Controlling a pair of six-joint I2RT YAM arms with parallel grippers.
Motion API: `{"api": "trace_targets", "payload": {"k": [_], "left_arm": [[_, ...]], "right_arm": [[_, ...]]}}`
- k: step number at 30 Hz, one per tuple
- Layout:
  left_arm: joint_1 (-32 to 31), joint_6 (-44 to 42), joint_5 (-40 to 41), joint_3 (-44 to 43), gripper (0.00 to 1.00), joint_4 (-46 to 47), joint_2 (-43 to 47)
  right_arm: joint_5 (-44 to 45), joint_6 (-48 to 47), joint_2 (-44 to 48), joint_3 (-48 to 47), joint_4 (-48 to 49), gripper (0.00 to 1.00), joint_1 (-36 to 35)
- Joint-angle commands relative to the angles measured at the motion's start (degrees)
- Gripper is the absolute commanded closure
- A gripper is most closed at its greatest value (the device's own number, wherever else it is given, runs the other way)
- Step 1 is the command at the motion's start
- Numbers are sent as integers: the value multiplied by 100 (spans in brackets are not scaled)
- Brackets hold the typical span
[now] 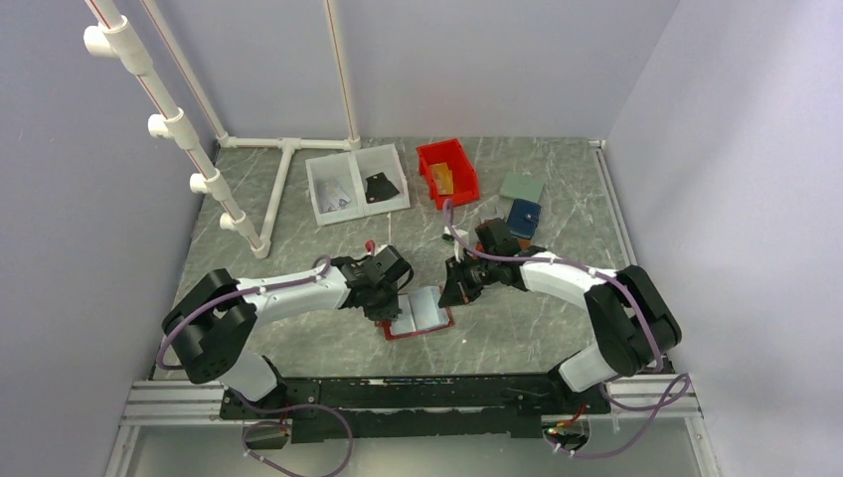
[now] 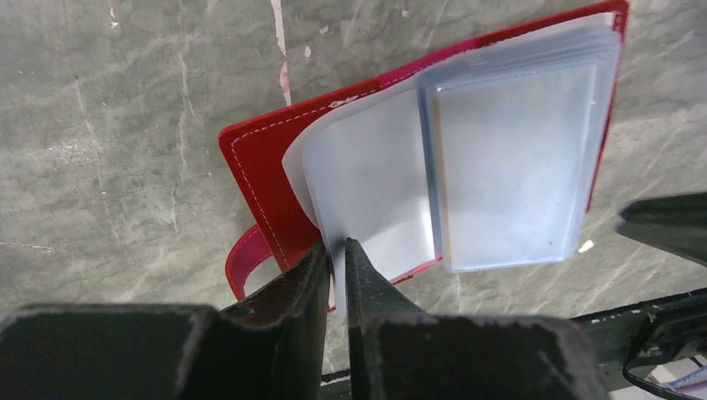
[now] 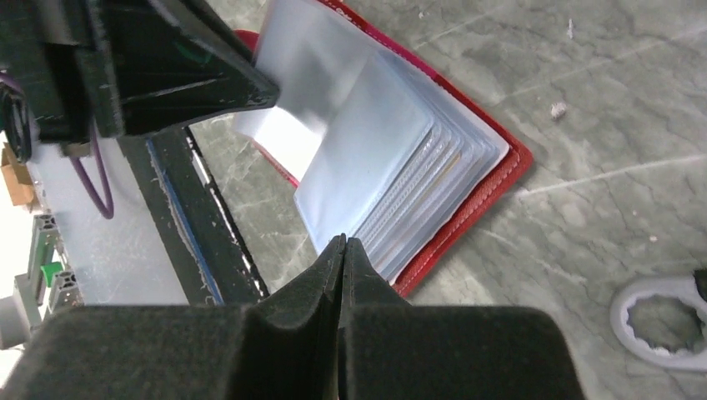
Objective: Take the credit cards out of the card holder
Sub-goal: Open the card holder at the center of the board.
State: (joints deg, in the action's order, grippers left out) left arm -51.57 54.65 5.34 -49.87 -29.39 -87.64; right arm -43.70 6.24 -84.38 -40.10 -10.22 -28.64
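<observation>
Left jaws pinch clear sleeve (image 2: 367, 187) of card holder (image 2: 258, 175); right jaws closed, empty. I fear pull tears sleeve.

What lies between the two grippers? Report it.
The open red card holder lies between the left gripper and right gripper, seen in the top view.

smooth red leather-like card holder (image 2: 258, 171)
</observation>
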Motion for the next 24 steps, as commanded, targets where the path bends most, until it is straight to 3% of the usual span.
{"api": "trace_targets", "payload": {"k": [1, 13, 18, 24], "left_arm": [[6, 65, 15, -48, 82, 40, 398], [11, -256, 87, -380, 76, -236, 1452], [9, -438, -755, -321, 71, 938, 1927], [1, -175, -1528, -203, 69, 2111, 1265]], "right_arm": [[388, 140, -297, -438, 121, 100, -202], [818, -23, -606, -676, -85, 100, -324], [729, -88, -619, -692, -114, 100, -335], [585, -161, -522, -702, -155, 100, -333]]}}
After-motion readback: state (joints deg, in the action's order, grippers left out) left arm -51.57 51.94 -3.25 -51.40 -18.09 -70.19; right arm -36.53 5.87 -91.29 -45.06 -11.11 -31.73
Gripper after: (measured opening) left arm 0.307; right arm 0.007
